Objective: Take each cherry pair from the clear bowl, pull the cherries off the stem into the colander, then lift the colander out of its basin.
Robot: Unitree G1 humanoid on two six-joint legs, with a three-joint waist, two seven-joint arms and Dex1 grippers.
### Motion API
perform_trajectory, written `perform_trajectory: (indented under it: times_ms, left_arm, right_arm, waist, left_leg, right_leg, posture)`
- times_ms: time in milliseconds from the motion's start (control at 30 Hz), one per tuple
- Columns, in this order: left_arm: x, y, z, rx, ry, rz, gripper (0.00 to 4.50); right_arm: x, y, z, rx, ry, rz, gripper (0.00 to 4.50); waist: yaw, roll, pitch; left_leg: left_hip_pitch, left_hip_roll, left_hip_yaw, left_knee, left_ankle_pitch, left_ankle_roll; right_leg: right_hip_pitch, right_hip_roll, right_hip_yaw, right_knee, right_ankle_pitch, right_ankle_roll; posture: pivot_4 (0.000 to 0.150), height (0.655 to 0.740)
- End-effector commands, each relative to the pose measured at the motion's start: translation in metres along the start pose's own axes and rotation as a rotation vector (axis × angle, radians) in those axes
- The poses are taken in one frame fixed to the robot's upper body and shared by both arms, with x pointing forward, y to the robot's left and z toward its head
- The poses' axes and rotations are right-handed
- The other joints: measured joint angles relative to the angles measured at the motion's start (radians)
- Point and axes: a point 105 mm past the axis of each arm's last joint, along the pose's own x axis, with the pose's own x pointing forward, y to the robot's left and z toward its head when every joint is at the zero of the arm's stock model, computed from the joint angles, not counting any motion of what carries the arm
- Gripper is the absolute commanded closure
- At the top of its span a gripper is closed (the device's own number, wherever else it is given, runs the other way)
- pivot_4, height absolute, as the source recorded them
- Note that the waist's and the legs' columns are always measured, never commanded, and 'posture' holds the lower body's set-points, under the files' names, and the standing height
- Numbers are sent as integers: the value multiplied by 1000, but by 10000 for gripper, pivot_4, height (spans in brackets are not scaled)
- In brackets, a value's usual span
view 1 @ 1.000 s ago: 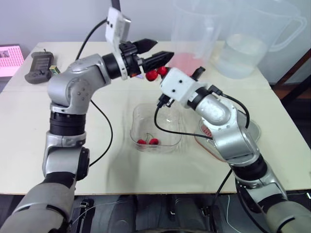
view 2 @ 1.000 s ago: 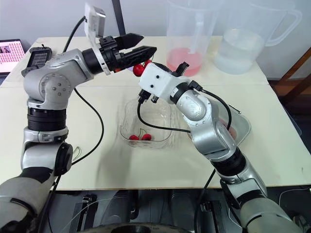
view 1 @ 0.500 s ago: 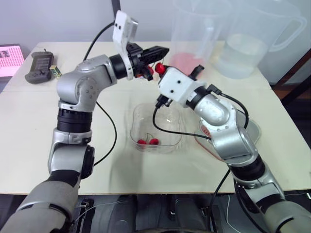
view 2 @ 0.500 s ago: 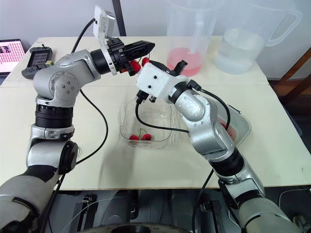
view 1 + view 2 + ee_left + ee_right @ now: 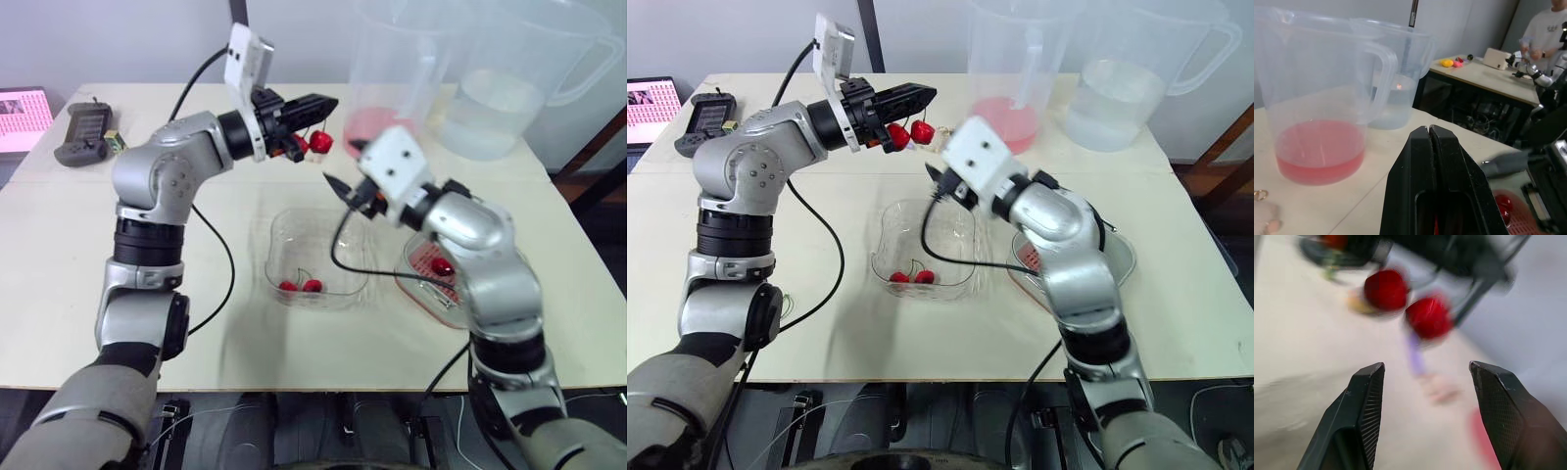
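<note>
**Left gripper dangles a cherry pair; right gripper is open and lined up to pluck**

Left gripper (image 5: pixel 331 100) has its two black fingers pressed flat together, and the cherry pair (image 5: pixel 319 143) hangs just under them. I take it the stem is pinched between them, though the stem itself is too thin to make out. The pair is held in the air above the table's middle (image 5: pixel 225 211), toward the far edge and beyond the clear bowl (image 5: pixel 279 227).

The right gripper (image 5: pixel 1426 368) faces the two cherries with its fingers spread wide, holding nothing. It is near the fruit but clearly apart from it.

A second cherry pair (image 5: pixel 301 286) lies in the clear bowl, which sits mid-table toward the near edge. The red colander (image 5: pixel 1029 257) rests in its clear basin (image 5: pixel 1123 257) toward the table's right edge, with at least two cherries already in it. A pitcher of pink liquid (image 5: pixel 382 122) and a water pitcher (image 5: pixel 490 108) stand along the far edge.

The step in hand looks like the stripping of this pair. The task seems less than halfway, with one pair waiting and the colander not yet lifted.

Next, the right fingers need to close around one cherry without crushing it, then pull away while the left grip stays firm. The pair does not hang over the colander, so each freed cherry must be carried across or dropped only once above the mesh.
</note>
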Motion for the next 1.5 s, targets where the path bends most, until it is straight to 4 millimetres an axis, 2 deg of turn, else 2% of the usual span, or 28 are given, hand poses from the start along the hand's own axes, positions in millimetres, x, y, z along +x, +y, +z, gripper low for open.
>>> perform_trajectory:
  times_ms: [33, 100, 200, 367, 467, 767, 867, 967, 1233, 1367, 1500]
  left_arm:
    - [-3, -13, 18, 43, -47, -78, 45000]
    - [-4, -23, 14, 21, -34, -136, 45000]
    - [-5, -36, 9, 3, -18, -195, 45000]
    - [-5, -45, 9, -40, -36, -211, 45000]
    - [-5, -50, 7, -58, -40, -216, 45000]
    - [-5, -63, 10, -69, -43, -242, 45000]
    - [-6, -61, 10, -59, -40, -228, 45000]
    - [-6, -60, 10, -60, -41, -223, 45000]
    - [-7, -55, 11, -55, -47, -204, 45000]
    - [-4, -55, 14, -60, -60, -198, 45000]
    - [-6, -58, 11, -66, -67, -214, 45000]
  right_arm:
    - [-23, -7, 22, 294, -156, 136, 15158]
    - [-30, -12, 32, 500, -221, 231, 15158]
    - [-31, -21, 37, 661, -274, 252, 15158]
    - [-27, -13, 41, 776, -288, 316, 15158]
    - [-26, -1, 38, 793, -253, 367, 15158]
    - [-18, 6, 34, 840, -238, 390, 15158]
    - [-18, 1, 34, 864, -249, 373, 23814]
    - [-18, 1, 33, 866, -241, 377, 36665]
    - [-25, 3, 22, 865, -193, 392, 36665]
    - [-40, 7, -12, 825, -42, 387, 36665]
    - [-47, 4, -17, 796, -32, 378, 36665]
  waist:
    - [-1, 0, 0]
    - [-4, 0, 0]
    - [-7, 0, 0]
    - [-5, 1, 0]
    - [-5, 1, 0]
    - [-7, 1, 0]
    - [-7, 1, 0]
    - [-6, 1, 0]
    - [-5, 1, 0]
    - [-2, 1, 0]
    - [-8, 1, 0]
  left_leg:
    - [0, 0, 0, 0, 0, 0]
    - [1, 0, 0, 1, 0, 0]
    - [5, 0, 0, -1, 0, 0]
    - [10, 1, 0, -3, 0, 0]
    - [10, 0, 0, -3, 0, 0]
    - [10, 0, 0, -3, 0, 0]
    - [10, 0, 0, -3, 0, 0]
    - [10, 0, 0, -3, 0, 0]
    - [10, 0, 0, -3, 0, 0]
    - [10, 0, 0, -3, 0, 0]
    - [9, 0, 1, -3, 0, 0]
  right_leg:
    - [0, 0, 0, 0, 0, 0]
    - [0, 0, 0, 1, 0, 0]
    - [2, 0, 0, 2, 0, 0]
    - [7, 1, 0, 1, -1, -1]
    - [7, 0, 1, 1, 0, 0]
    - [7, 0, 1, 1, -1, 0]
    - [7, 1, 1, 1, -1, 0]
    - [7, 1, 1, 0, -1, 0]
    - [7, 1, 1, 0, -2, -1]
    - [8, 0, 1, -1, -4, -2]
    - [8, 0, 2, -2, -4, -2]
  posture:
    - [1500, 7400]
    - [1500, 7400]
    - [1500, 7400]
    - [1500, 7400]
    - [1500, 7400]
    - [1500, 7400]
    - [1500, 7400]
    - [1500, 7400]
    - [1500, 7400]
    - [1500, 7400]
    - [1500, 7400]
